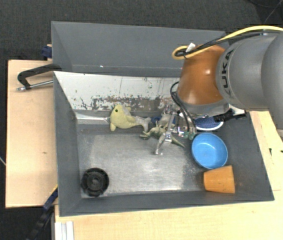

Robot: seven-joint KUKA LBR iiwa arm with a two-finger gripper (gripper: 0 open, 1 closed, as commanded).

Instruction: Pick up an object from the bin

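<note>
My gripper hangs low over the back middle of the bin, under the orange wrist cover. Right at it, on its left, lies a small olive-green toy figure, touching or nearly touching the metal of the gripper. Further left, against the back wall, rests a pale yellow plush animal. A blue bowl stands upright just right of the gripper, partly under the arm.
An orange wedge-shaped block sits at the front right, just below the bowl. A black round cap-like thing lies in the front left corner. The arm and its cover hide the bin's back right part.
</note>
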